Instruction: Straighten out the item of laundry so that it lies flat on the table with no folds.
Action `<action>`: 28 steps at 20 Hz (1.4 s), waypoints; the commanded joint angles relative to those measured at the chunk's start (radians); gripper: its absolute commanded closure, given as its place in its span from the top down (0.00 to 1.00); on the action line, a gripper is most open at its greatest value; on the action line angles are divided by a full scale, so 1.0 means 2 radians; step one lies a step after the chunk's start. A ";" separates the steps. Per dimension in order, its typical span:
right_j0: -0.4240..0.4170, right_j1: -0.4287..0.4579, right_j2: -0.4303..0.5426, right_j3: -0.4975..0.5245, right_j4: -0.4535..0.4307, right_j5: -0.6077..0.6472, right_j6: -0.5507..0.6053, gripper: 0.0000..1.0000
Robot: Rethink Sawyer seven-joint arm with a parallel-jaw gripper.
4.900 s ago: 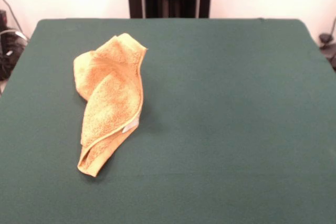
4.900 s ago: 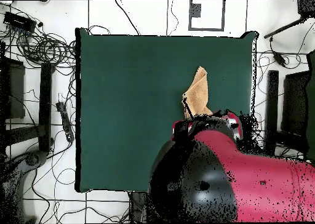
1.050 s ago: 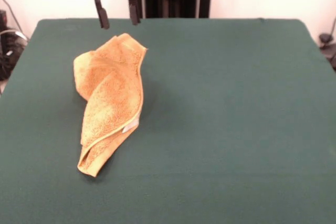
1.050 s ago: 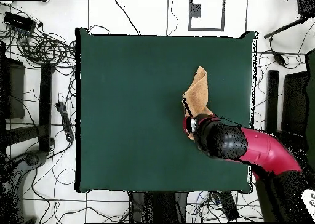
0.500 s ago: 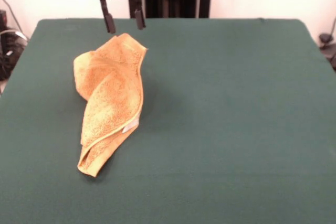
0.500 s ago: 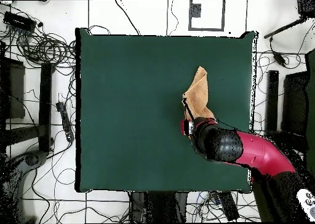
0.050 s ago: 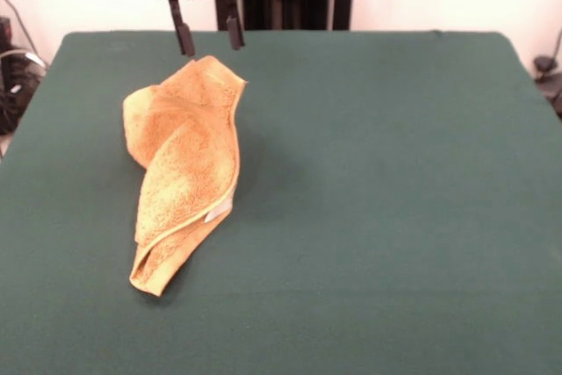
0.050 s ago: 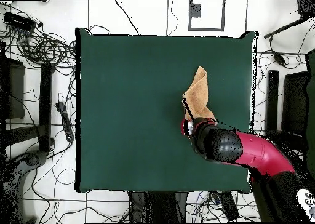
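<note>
The item of laundry (image 7: pixel 183 167) is a golden-orange terry towel, folded over itself into a long bunched shape on the left half of the green table (image 7: pixel 386 182). A small white tag shows at its right edge. My gripper (image 7: pixel 211 44) hangs open just above the towel's far end, its two dark fingers (image 7: pixel 185 38) spread and holding nothing. From overhead the towel (image 8: pixel 198 93) lies near the table's (image 8: pixel 129 104) right side, with the red and black arm (image 8: pixel 237 149) covering its lower end.
Cables and dark equipment (image 8: pixel 37 43) lie on the floor round the table in the overhead view. The table's far edge (image 7: pixel 281 33) runs just behind the gripper.
The gripper came in from above since the earliest frames and dropped toward the towel's far end. Over the last half second it barely moved. The towel has not shifted.
</note>
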 commanded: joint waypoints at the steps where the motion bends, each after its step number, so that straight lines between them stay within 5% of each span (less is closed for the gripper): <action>1: 0.021 -0.006 0.013 -0.015 0.009 0.034 0.038 1.00; 17: 0.032 0.017 0.004 -0.040 -0.003 0.043 0.034 1.00; 28: 0.055 0.012 -0.020 -0.004 -0.002 -0.003 0.075 1.00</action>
